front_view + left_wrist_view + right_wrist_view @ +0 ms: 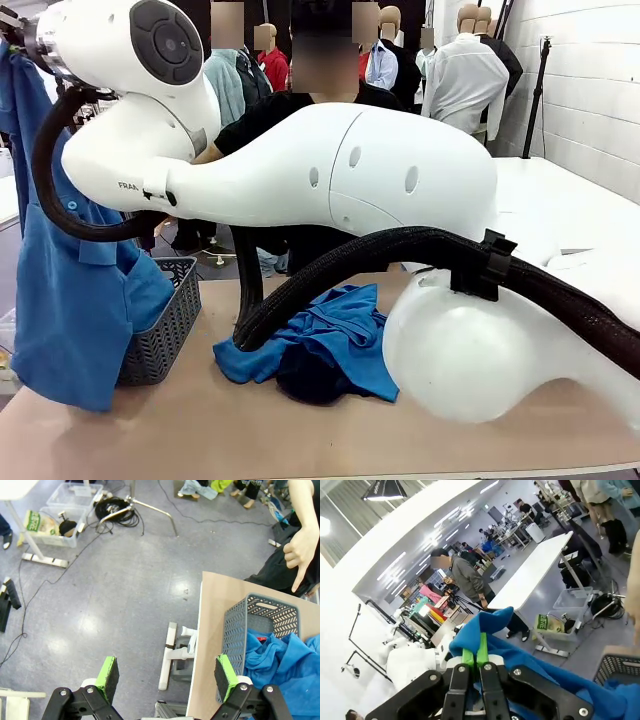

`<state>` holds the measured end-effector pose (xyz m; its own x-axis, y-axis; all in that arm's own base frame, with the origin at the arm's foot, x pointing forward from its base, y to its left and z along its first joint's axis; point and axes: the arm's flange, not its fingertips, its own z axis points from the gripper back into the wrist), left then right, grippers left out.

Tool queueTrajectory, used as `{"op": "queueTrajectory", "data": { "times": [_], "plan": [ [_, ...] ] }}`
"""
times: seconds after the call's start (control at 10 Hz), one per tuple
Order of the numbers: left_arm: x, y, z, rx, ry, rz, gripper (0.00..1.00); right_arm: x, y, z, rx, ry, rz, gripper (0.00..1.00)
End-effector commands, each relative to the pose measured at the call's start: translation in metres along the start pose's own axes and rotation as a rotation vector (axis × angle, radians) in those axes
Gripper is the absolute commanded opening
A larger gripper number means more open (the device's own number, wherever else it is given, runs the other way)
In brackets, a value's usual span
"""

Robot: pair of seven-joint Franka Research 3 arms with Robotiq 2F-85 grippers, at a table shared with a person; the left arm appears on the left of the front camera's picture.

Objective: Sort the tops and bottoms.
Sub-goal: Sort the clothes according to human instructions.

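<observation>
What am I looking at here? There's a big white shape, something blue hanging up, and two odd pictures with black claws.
The white shape is the right one of two robot arms, seen by a camera that stands between them and looks across the table at a person. The other two pictures come from a camera on each wrist, looking along the claws. The right gripper is pinched shut on a blue shirt, which hangs by a grey basket. The left gripper is open and empty, looking down past the table's edge. On the table lie a second blue shirt and a dark garment.
</observation>
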<state>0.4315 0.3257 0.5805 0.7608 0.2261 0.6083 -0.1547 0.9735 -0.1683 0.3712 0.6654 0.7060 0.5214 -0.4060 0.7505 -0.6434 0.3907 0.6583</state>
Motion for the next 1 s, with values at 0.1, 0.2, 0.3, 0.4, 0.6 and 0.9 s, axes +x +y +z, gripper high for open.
{"op": "queueTrajectory", "data": {
  "times": [0.1,0.2,0.3,0.4,0.6,0.9],
  "plan": [
    [-0.003,0.002,0.001,0.01,-0.004,-0.019,1.0,-0.003,0.006,0.003,0.017,-0.03,-0.012,0.0],
    [-0.003,0.002,0.001,0.01,-0.004,-0.019,1.0,-0.003,0.0,-0.001,-0.001,0.003,0.0,0.0],
    [-0.003,0.002,0.001,0.01,-0.004,-0.019,1.0,0.009,-0.014,-0.021,-0.026,-0.154,-0.107,0.0],
    [-0.003,0.002,0.001,0.01,-0.004,-0.019,1.0,0.019,-0.03,-0.039,-0.085,-0.357,-0.191,0.0],
    [-0.003,0.002,0.001,0.01,-0.004,-0.019,1.0,0.048,-0.057,-0.058,-0.084,-0.723,-0.441,0.0],
    [-0.003,0.002,0.001,0.01,-0.004,-0.019,1.0,0.063,-0.084,-0.07,-0.174,-0.862,-0.479,0.0]
  ]
}}
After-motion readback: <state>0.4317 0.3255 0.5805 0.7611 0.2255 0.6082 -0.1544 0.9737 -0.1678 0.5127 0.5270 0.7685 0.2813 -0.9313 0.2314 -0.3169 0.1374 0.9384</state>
